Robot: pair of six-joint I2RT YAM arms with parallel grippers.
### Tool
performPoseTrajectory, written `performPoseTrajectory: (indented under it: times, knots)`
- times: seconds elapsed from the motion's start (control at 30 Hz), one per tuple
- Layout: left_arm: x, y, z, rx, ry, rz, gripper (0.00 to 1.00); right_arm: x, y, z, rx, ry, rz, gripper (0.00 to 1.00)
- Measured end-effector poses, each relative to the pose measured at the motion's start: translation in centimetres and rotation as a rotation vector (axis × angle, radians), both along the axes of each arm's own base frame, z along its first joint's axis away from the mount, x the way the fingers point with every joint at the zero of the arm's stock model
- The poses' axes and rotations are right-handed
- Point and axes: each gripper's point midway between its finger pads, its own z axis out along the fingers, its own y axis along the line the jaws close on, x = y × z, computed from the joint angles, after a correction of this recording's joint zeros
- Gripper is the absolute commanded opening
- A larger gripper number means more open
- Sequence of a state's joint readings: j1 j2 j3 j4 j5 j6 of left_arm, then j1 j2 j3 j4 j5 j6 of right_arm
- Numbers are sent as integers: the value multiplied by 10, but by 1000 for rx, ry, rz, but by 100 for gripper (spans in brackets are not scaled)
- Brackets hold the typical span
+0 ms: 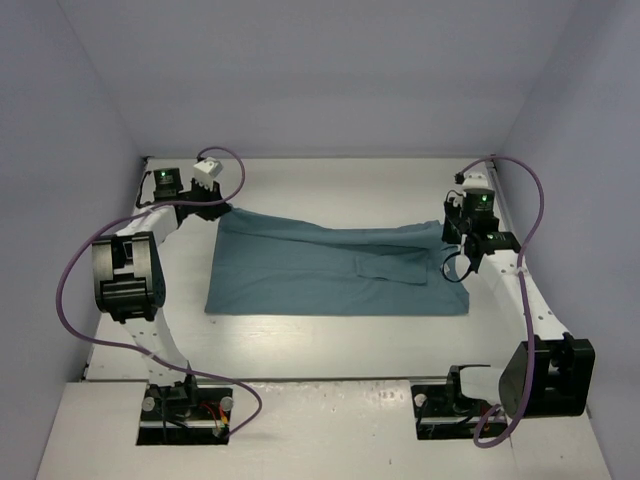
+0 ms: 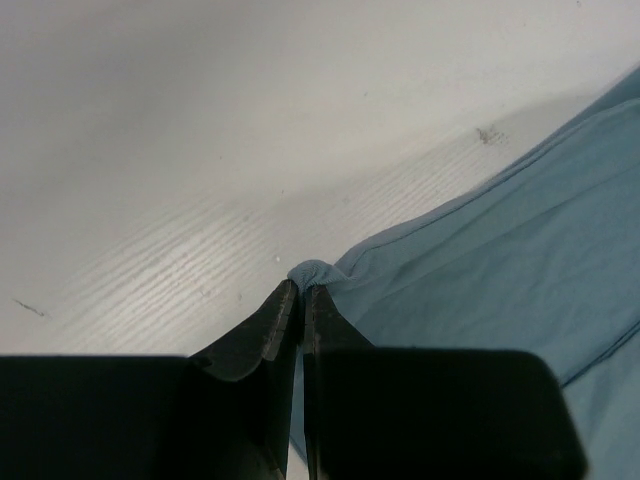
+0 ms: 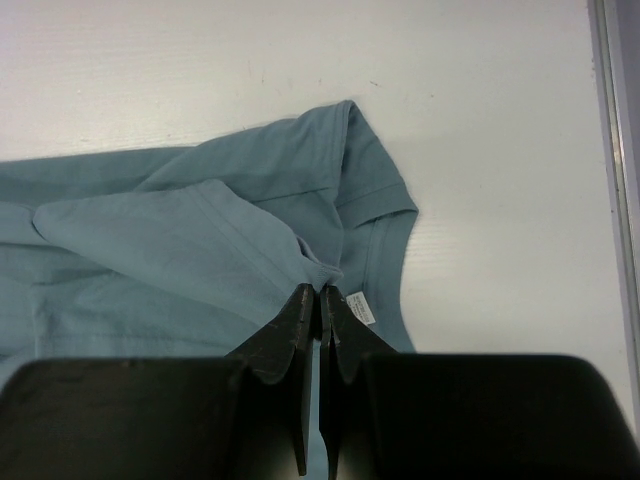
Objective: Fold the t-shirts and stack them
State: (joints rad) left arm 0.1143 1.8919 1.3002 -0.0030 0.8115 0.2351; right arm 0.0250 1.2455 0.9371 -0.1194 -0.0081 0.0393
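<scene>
The t-shirt (image 1: pixel 340 270) lies on the table (image 1: pixel 320 340), stretched long from left to right across the middle of the surface. Its near hem runs straight, roughly parallel to the table's near edge, while its far side slants from the left end down toward the right. We see it as plain teal cloth with one layer folded over another in its right half. The left gripper (image 1: pixel 215 212) sits at the shirt's far-left corner, toward the far left corner of the table. In the left wrist view its fingers (image 2: pixel 300 290) are clenched together with a small bunched nub of the shirt (image 2: pixel 520 230) caught right at the tips. From there the cloth runs away to the right over bare white surface. That pinched corner is lifted off the table. The right gripper (image 1: pixel 455 262) is at the shirt's right end, close to the table's right edge. In the right wrist view its fingers (image 3: pixel 323 292) are likewise pressed shut, grasping a fold of the shirt (image 3: pixel 200 230) just beside the collar (image 3: pixel 380 230). A small white label (image 3: pixel 361 307) shows immediately to the right of the tips. Purple cables (image 1: pixel 70 270) loop from both arms.
</scene>
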Motion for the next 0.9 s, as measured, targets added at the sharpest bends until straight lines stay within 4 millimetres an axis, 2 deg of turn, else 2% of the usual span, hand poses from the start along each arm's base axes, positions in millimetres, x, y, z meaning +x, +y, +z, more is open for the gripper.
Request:
performPoseTrajectory:
  times: [0.27,0.43,0.67,0.9]
  knots:
    - [-7,19,-3,-22,4,9,2,-15,4,-1,10,-12,27,0]
    - [-31,18,-13,-24,34,-11,3,-29,5,-6,16,-15,27,0]
    - [-64,14,-32,-31,100,-13,5,-32,5,-8,37,-13,9,0]
    - [-73,17,-30,-6,118,3,12,-33,6,-11,70,-9,-21,0]
